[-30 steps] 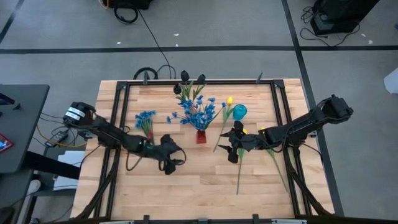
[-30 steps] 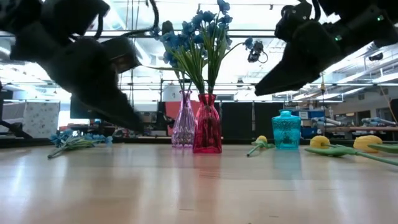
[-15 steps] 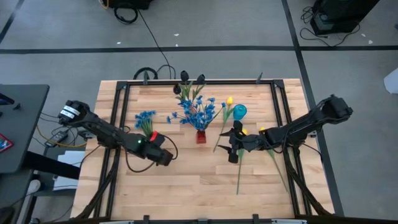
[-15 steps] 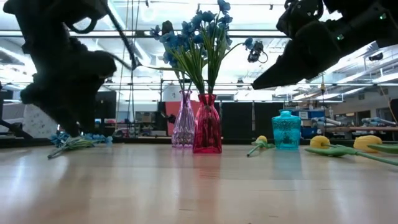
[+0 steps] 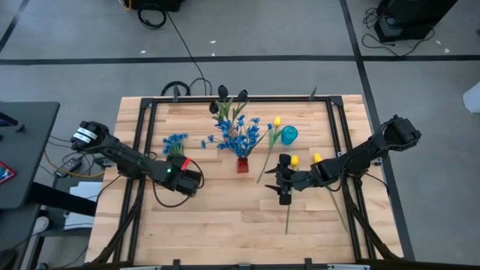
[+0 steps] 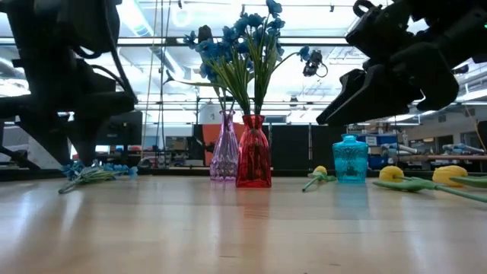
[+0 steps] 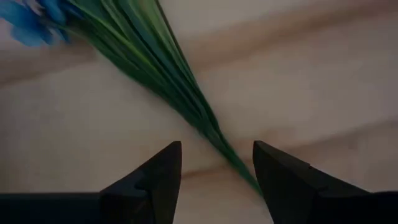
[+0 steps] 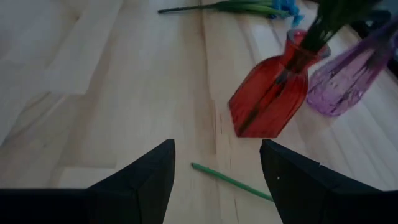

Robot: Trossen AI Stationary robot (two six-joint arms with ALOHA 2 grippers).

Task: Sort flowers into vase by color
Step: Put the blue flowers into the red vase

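I had the left gripper [image 7: 216,163] open astride the blue bunch's stem [image 7: 180,93]; next, I judged, close and lift. The right gripper [image 8: 217,163] waited open.

Glass vases: three — red [image 6: 253,155], purple [image 6: 225,151], teal [image 6: 350,159]. Yellow tulips: seemingly three [image 5: 277,121]. Loose blue blossom bunches: one [image 5: 175,142].
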